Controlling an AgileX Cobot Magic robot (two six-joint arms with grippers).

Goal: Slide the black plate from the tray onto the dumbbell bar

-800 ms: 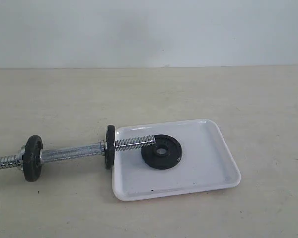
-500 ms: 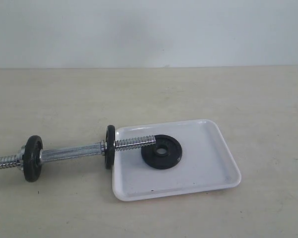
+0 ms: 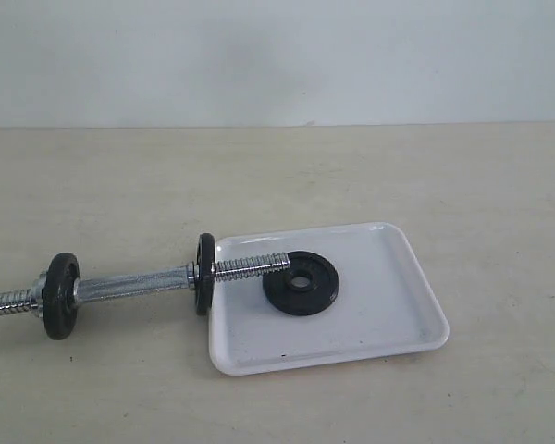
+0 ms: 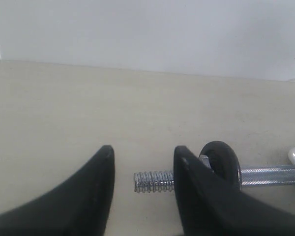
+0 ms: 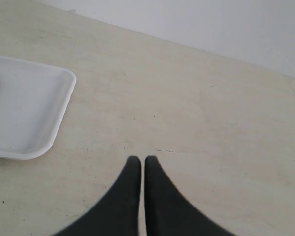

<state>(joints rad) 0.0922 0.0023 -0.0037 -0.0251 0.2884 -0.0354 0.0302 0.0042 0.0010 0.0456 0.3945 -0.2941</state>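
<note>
White rectangular tray [image 3: 388, 314] flat on a beige worktop [image 3: 444, 176], nearer its front edge than the wall behind. Inside, lying flat: the black plate [image 3: 326, 285], a round disc with a centre hole, in the tray's left half, closer to the far rim than the near one. Also reaching in over the tray's left rim: one threaded end of the dumbbell bar [image 3: 134, 284], tip at the plate's far-left edge. Upright on the bar, two other black discs: one [image 3: 204, 274] just outside the tray's left rim, one [image 3: 61, 296] toward the worktop's left edge.

Left gripper [image 4: 143, 155] spread apart, pinching nothing, hanging above the bar's other threaded end, beyond the outer disc. Well apart from the black plate, with the bar's length between. Right gripper [image 5: 142, 158] pressed together, empty, over bare worktop beside the tray, past one rounded corner. From there, only a sliver of the black plate visible, across the tray.
</note>
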